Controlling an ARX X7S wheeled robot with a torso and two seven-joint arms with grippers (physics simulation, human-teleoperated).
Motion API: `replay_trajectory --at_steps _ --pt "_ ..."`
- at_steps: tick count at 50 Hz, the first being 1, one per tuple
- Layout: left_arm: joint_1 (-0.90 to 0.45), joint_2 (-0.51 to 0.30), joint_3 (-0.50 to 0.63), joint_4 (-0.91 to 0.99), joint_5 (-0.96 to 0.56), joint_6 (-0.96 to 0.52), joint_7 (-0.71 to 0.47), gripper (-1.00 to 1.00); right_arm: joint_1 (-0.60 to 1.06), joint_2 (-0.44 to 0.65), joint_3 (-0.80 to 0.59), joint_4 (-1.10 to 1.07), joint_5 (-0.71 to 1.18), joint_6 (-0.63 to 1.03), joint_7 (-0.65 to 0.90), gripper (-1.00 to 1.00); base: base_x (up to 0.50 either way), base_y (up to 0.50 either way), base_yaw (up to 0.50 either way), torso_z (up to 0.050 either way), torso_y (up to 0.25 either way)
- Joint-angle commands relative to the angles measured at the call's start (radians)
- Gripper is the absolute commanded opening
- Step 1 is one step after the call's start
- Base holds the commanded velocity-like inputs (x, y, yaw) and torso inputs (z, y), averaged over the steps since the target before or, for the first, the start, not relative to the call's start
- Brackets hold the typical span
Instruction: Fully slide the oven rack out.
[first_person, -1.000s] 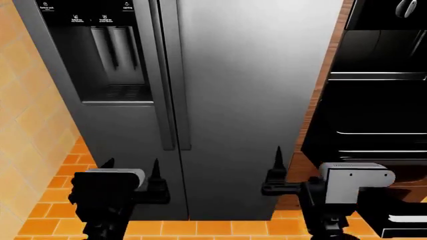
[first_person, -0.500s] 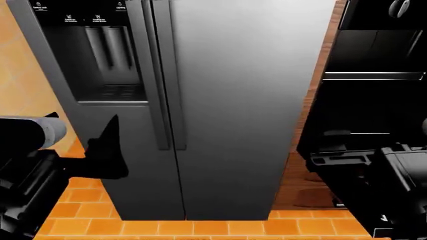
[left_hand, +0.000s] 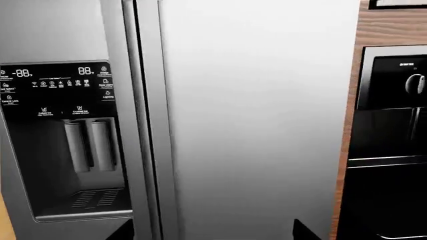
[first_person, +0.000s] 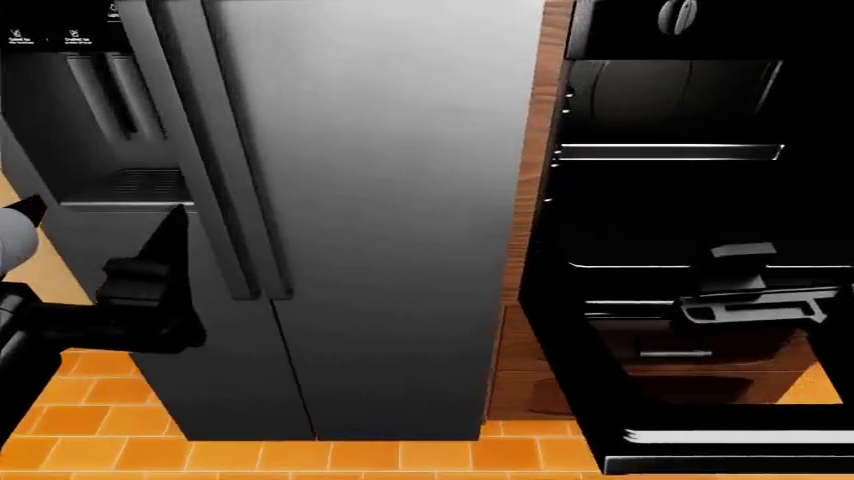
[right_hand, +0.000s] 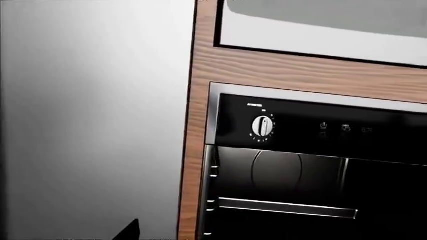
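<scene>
The oven (first_person: 667, 250) stands at the right of the head view with its cavity open. The oven rack (first_person: 667, 152) shows as a thin bright front edge high in the dark cavity. It also shows in the right wrist view (right_hand: 287, 207) and the left wrist view (left_hand: 387, 161). My right gripper (first_person: 747, 290) hangs in front of the cavity, below the rack and apart from it. Only one of its fingertips (right_hand: 130, 231) shows, far to one side, so it is open. My left gripper (first_person: 100, 225) is open and empty in front of the fridge (first_person: 360, 200), its fingertips (left_hand: 300, 231) wide apart.
The black oven door with its silver handle bar (first_person: 721, 437) lies folded down at the lower right. A wood panel (first_person: 534, 150) separates oven and fridge. The control knob (right_hand: 263, 126) sits above the cavity. The fridge's dispenser (left_hand: 87, 160) is at the left, over an orange tiled floor (first_person: 94, 420).
The head view has swung right, so the oven fills more of it. My right gripper has risen in front of the oven cavity. My left gripper has lifted at the left.
</scene>
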Motion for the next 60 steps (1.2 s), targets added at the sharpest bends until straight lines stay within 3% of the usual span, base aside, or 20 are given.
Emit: replay_trajectory --at_steps 1,16,48,60 --pt "-0.018 -0.018 0.021 -0.007 -0.023 0.008 -0.019 1.0 0.021 0.029 -0.003 0.02 0.03 -0.003 0.021 1.0 0.0 -0.5 0.0 0.0 0.0" --pt "-0.03 -0.008 0.061 -0.019 -0.005 0.019 -0.024 1.0 -0.008 0.023 0.023 0.029 -0.015 0.01 -0.012 1.0 0.0 -0.5 0.0 0.0 0.0" --pt "0.033 0.009 0.023 0.007 0.023 0.023 0.0 1.0 -0.069 0.006 0.041 0.008 -0.049 0.016 -0.048 1.0 0.0 -0.5 0.0 0.0 0.0" --pt "0.003 0.031 0.074 0.001 0.047 0.027 0.0 1.0 -0.063 0.015 0.028 0.008 -0.045 0.011 -0.046 1.0 0.0 -0.5 0.0 0.0 0.0"
